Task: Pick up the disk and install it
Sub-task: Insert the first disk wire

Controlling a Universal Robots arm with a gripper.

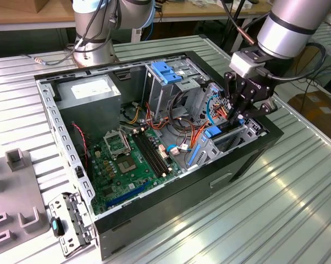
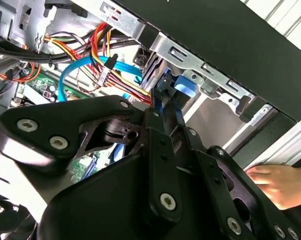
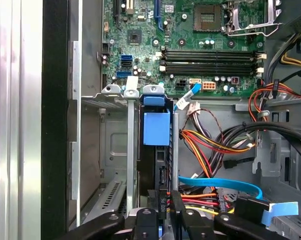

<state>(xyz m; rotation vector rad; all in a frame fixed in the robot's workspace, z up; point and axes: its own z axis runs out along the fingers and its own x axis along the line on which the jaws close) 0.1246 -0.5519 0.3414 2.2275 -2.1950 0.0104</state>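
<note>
The disk point(image 3: 156, 129) stands on edge in a slot of the drive cage at the case's front corner, its bright blue bracket point(image 1: 212, 132) showing on top. In the first wrist view its dark edge runs from the blue bracket toward my gripper point(image 3: 168, 199), whose fingers are opening around that edge. In the second wrist view my gripper point(image 2: 163, 102) is opening around the thin disk edge beside a blue part point(image 2: 184, 89) of the bracket. In the exterior view my gripper point(image 1: 236, 118) reaches down into the cage point(image 1: 248, 132).
The open computer case point(image 1: 154, 209) holds a motherboard point(image 1: 127, 159), a grey power supply point(image 1: 88, 91), a blue-topped bay point(image 1: 168, 71) and loose cables point(image 1: 182, 129). A person's hand point(image 2: 278, 185) rests outside the case wall. A second arm's base point(image 1: 94, 33) stands behind.
</note>
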